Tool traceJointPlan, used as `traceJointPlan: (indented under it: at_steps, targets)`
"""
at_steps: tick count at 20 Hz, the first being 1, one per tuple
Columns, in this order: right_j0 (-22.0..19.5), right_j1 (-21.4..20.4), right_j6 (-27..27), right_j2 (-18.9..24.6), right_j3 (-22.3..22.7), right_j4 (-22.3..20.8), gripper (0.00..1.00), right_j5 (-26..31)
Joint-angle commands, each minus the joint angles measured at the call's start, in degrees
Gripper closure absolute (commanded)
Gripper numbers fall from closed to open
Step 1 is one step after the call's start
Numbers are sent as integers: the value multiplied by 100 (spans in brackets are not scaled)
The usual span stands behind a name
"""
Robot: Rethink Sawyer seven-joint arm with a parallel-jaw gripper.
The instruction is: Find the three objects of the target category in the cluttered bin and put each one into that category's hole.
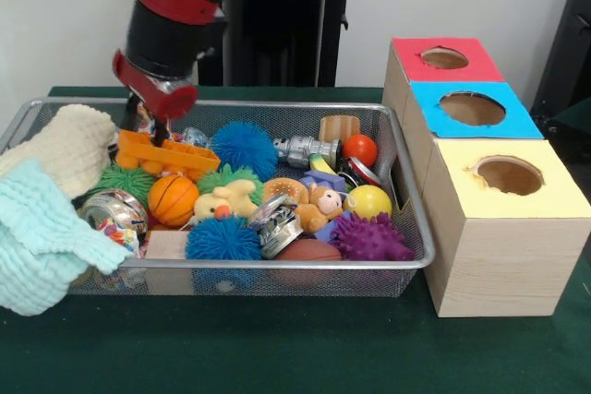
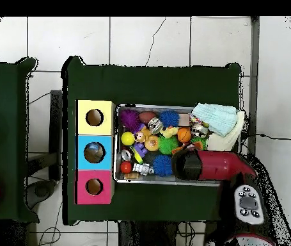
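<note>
A wire mesh bin (image 1: 277, 266) (image 2: 153, 106) is packed with toys. My gripper (image 1: 153, 128) hangs at the bin's back left, right over an orange plastic toy (image 1: 166, 155), and seems to touch its top. Beside it lie a blue spiky ball (image 1: 245, 148), an orange basketball (image 1: 173, 200), a yellow plush duck (image 1: 226, 200), a red ball (image 1: 360, 149), a yellow ball (image 1: 367, 201), a purple spiky ball (image 1: 369, 238) and a silver robot toy (image 1: 305, 149). In the overhead view the red arm (image 2: 212, 165) hides the gripper.
Three wooden boxes with round holes stand beside the bin: red-topped (image 1: 443, 60) (image 2: 94, 186), blue-topped (image 1: 472, 109) (image 2: 94, 152), yellow-topped (image 1: 509, 177) (image 2: 94, 117). A cream cloth (image 1: 65, 147) and a light blue cloth (image 1: 37, 237) drape over the bin's left end.
</note>
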Motion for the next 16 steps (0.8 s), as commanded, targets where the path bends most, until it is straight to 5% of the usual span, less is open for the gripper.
traceJointPlan:
  at_steps: [1, 12, 16]
  targets:
    - [-733, -1041, -1410, 1480, 889, 546, 0, 950]
    - [-876, -1357, -1166, 1876, 1232, 153, 0, 803]
    - [-729, -1476, -1021, 1756, 1313, 193, 0, 1246]
